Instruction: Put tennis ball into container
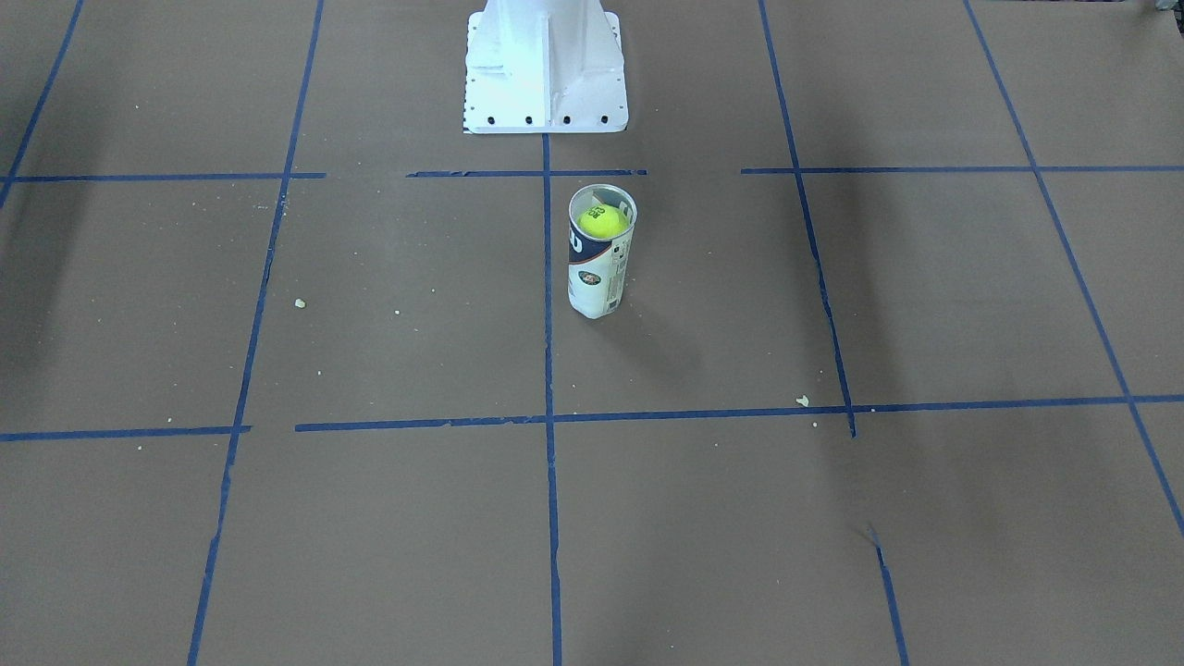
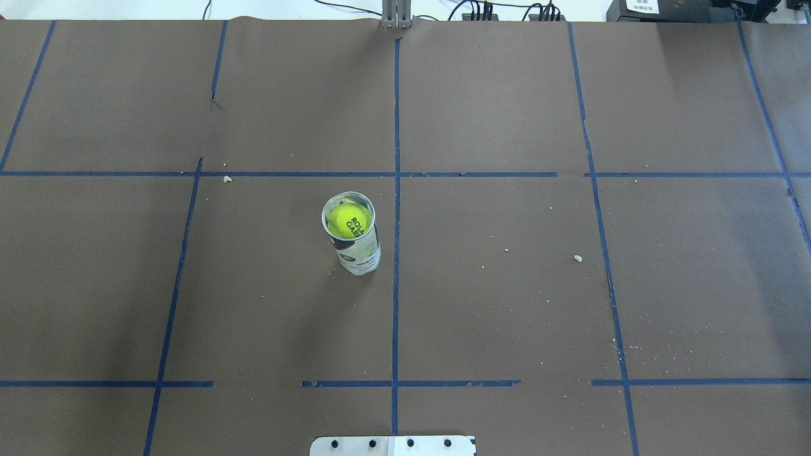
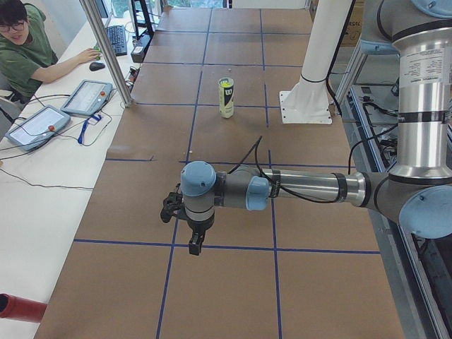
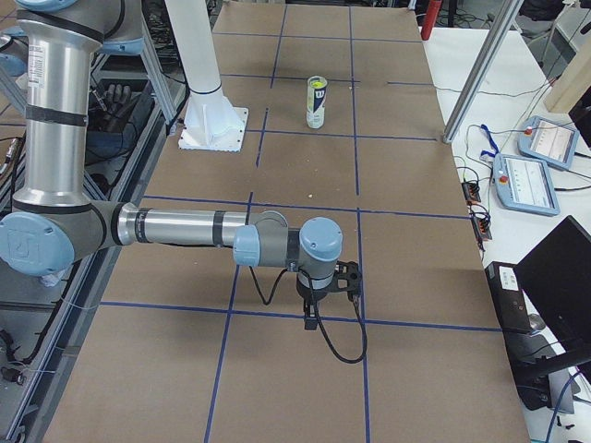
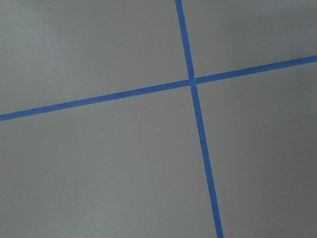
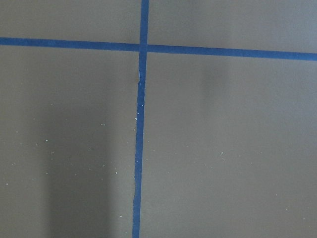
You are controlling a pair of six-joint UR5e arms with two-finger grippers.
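The tennis-ball can (image 1: 599, 273) stands upright near the table's middle, just in front of the robot's base. The yellow-green tennis ball (image 1: 601, 220) sits inside it, just under the rim, its dark logo facing up in the overhead view (image 2: 348, 220). Both arms are far from the can (image 2: 361, 253). The left gripper (image 3: 170, 210) hovers well above the table's left end and the right gripper (image 4: 350, 277) over its right end. Both are open. The wrist views show only brown paper and blue tape.
The white metal base (image 1: 546, 74) stands behind the can. A metal pole (image 3: 106, 49) and teach pendants (image 3: 86, 97) line the operators' side, where a person (image 3: 21, 42) sits. Small crumbs (image 2: 577, 258) dot the paper.
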